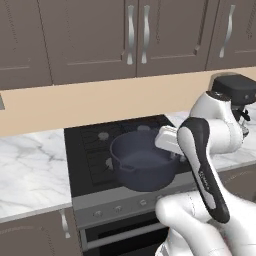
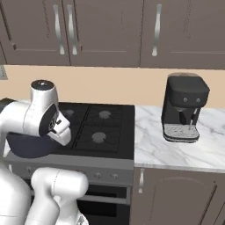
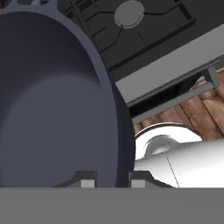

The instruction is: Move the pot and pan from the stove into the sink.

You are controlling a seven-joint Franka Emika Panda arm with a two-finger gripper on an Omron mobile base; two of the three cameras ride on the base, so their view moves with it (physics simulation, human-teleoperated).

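One pot | rim pinched between end effector fingertips | raised over stove front edge

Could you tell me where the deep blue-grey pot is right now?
In the left base view the deep blue-grey pot hangs tilted over the front edge of the black gas stove, its right rim clamped by the gripper.
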